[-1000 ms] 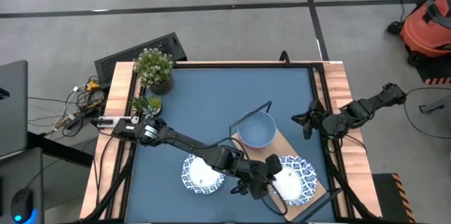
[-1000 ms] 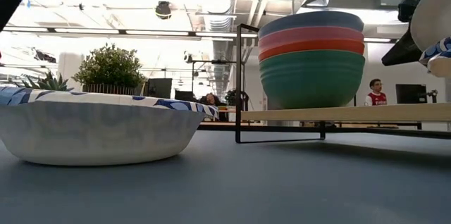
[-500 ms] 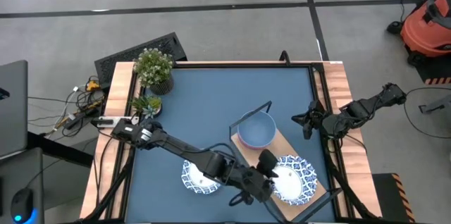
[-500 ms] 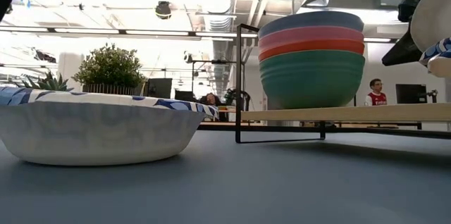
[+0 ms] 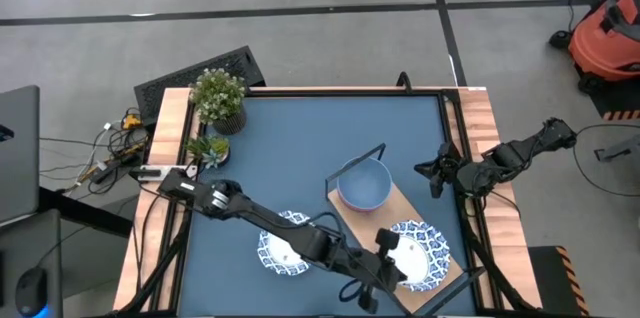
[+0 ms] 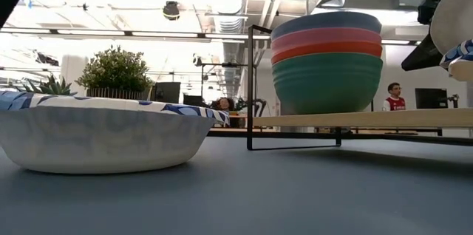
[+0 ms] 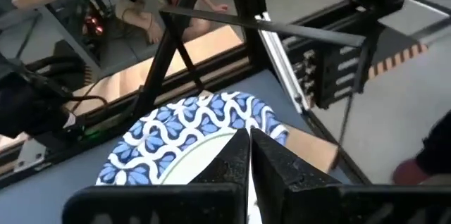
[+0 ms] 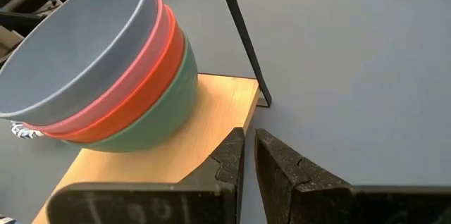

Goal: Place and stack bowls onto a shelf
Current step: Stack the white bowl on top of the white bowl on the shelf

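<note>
A blue-and-white patterned bowl [image 5: 420, 248] rests on the near end of the light-wood shelf [image 5: 405, 203]. It sits upright on the board [image 6: 369, 119]. A stack of pale blue, pink, red and green bowls [image 5: 363, 186] stands on the shelf's far end beside the black wire frame [image 5: 358, 158]. A second patterned bowl [image 5: 283, 250] rests on its base on the blue table. My right gripper [image 5: 437, 170] waits slightly open near the table's right edge. My left gripper is shut on nothing over the patterned bowl, coming from the table's left, near side. Both fingers are together over the bowl. The bowl is upright, and rests on the shelf board.
Two potted plants [image 5: 218, 98] [image 5: 207, 148] stand at the table's far left corner. The wire frame rises at the shelf's far end. Bare blue tabletop [image 5: 300, 148] lies between the plants and the shelf. People show in the room beyond.
My left arm's forearm has swung toward the table's near edge, now crossing over part of the patterned bowl on the table, and its gripper has shifted slightly nearward. The other patterned bowl has stayed on the shelf's near end.
</note>
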Robot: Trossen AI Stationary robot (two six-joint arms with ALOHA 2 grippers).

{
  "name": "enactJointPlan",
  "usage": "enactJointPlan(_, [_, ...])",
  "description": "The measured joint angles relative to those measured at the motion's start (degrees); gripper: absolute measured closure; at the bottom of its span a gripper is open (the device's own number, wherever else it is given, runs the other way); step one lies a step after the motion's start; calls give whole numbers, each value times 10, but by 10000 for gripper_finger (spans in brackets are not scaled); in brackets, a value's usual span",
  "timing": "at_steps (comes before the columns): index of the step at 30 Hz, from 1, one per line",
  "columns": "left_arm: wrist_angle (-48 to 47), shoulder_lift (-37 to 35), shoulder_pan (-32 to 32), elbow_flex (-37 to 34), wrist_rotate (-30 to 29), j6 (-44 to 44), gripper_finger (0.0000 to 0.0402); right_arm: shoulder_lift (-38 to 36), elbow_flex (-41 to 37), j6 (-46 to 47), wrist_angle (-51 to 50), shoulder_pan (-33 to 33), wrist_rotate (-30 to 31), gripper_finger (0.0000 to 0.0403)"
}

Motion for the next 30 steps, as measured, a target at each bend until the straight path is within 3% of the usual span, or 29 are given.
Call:
enactJointPlan(11, [71, 55, 6, -1, -26, -23, 401, 0, 0, -9, -9, 0, -3, 340])
enactJointPlan(16, [75, 55, 8, 0, -114, -21, 401, 0, 0, -10, -12, 0, -5, 340])
enactJointPlan(24, [69, 59, 9, -15, -126, -76, 401, 0, 0, -17, -12, 0, -9, 340])
enactJointPlan(30, [72, 77, 1, -15, -178, -72, 401, 0, 0, -16, -12, 0, -9, 340])
